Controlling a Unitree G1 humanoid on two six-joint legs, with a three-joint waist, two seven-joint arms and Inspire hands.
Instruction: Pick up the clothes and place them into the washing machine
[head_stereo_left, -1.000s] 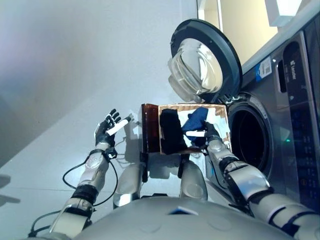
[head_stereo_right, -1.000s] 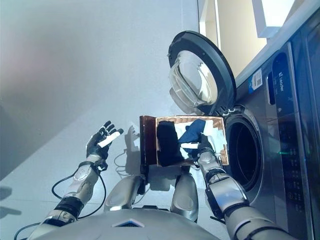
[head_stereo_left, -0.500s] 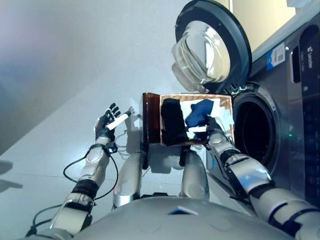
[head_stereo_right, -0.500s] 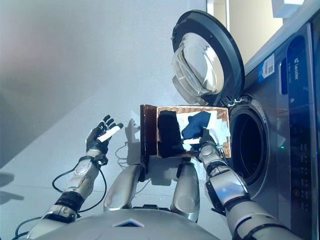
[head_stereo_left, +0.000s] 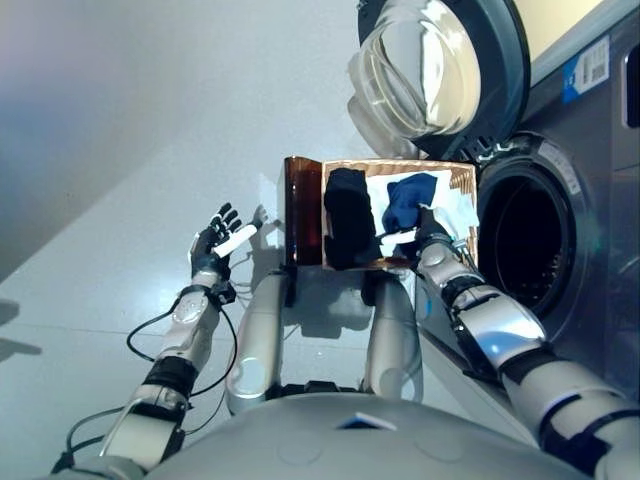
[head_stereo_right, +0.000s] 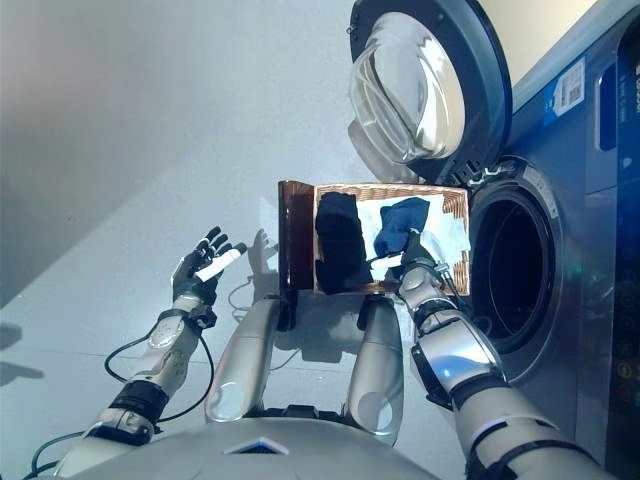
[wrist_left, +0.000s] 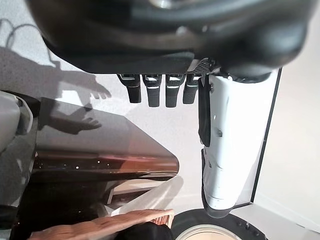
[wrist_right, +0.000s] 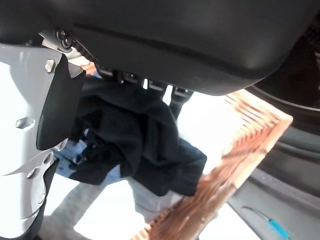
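Right hand (head_stereo_left: 428, 232) now deeper in basket (head_stereo_left: 465, 178); fingers open on dark garment (wrist_right: 135, 145) | lift next | left hand (head_stereo_left: 215, 247) open, idle

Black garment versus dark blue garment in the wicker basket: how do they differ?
The black garment lies as a long bundle on the basket's left side; the dark blue garment is crumpled on white cloth nearer the washing machine's opening, by the right robot hand. Both are in the wicker basket.
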